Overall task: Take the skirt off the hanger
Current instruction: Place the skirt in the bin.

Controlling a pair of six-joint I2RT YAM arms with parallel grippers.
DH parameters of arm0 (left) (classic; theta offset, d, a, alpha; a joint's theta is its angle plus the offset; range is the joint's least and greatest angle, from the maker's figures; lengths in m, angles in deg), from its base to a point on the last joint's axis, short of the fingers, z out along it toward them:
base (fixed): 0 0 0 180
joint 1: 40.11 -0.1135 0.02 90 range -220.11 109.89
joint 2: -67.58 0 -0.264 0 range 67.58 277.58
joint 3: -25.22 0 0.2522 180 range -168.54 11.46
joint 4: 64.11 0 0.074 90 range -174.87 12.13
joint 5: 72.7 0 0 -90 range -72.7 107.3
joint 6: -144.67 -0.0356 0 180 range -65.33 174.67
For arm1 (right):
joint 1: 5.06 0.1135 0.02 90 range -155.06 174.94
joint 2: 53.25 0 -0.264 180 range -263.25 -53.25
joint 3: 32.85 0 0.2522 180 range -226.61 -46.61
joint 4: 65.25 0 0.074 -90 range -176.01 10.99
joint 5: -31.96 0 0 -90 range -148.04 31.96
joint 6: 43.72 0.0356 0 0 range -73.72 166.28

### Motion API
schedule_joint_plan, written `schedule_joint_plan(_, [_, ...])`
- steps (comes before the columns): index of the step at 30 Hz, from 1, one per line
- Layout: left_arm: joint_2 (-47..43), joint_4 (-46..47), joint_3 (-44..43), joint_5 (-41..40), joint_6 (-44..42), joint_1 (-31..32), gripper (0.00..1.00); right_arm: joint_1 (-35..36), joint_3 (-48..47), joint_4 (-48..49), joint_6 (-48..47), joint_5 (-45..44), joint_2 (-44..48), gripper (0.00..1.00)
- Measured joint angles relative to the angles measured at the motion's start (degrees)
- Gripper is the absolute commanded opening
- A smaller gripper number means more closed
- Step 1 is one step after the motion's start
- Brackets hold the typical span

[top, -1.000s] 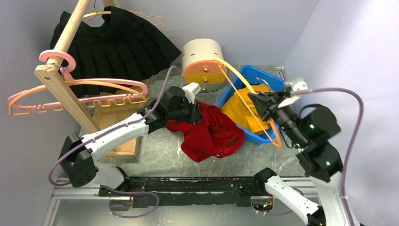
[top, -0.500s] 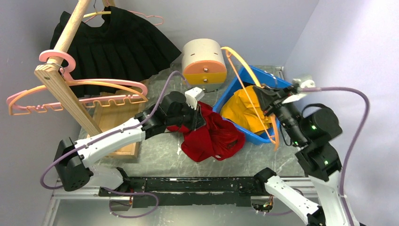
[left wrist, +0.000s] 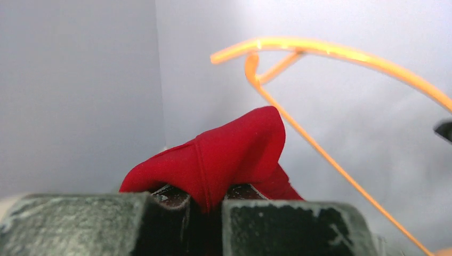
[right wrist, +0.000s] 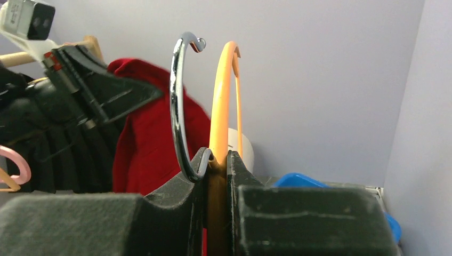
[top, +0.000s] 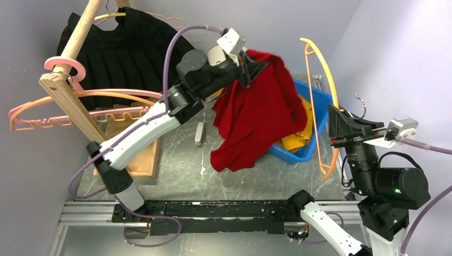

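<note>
Left tool point(left wrist: 205, 205) clenched on red skirt point(left wrist: 234, 144), high over the bench's far edge. Right tool point(right wrist: 217, 160) clamps orange hanger point(right wrist: 219, 106). Skirt appears free; removal essentially complete.

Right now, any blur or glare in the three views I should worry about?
Left wrist: left fingers are a soft blur, red skirt reasonably sharp, orange hanger soft with a bright highlight on its top bar. Right wrist: right fingers blurred, chrome hook shows a specular streak. Top external: evenly lit, sharp except for motion blur on the left arm and red skirt, no visible glare.
</note>
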Motion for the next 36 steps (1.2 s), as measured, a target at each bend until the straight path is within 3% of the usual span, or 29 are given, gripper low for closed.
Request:
schedule_joint_plan(8, [21.7, 17.9, -22.3, 2.2, -2.7, 0.0, 0.07, 0.0, -0.8, -0.1, 1.2, -2.3, 3.7, 0.00])
schedule_joint_plan(13, [30.0, 27.1, -27.2, 0.2, -3.2, 0.0, 0.07, 0.0, -3.0, 0.0, 1.5, -3.4, 5.1, 0.00])
schedule_joint_plan(19, [34.2, 28.8, -22.9, -0.9, -3.1, -0.2, 0.07, 0.0, -3.5, -0.2, 1.5, -4.5, 6.2, 0.00])
schedule_joint_plan(27, [33.2, 23.6, 6.5, 3.9, -0.5, 1.9, 0.07, 0.0, -2.9, -1.7, 1.3, -6.8, 7.9, 0.00])
schedule_joint_plan(30, [35.4, 17.4, 6.5, 6.4, -0.5, 4.8, 0.07, 0.0, -2.6, -1.8, 1.2, -7.0, 7.9, 0.00])
schedule_joint_plan(36, [41.1, 8.8, -2.4, 8.3, 2.4, 7.9, 0.07, 0.0, -2.1, -2.3, 1.2, -6.8, 7.8, 0.00])
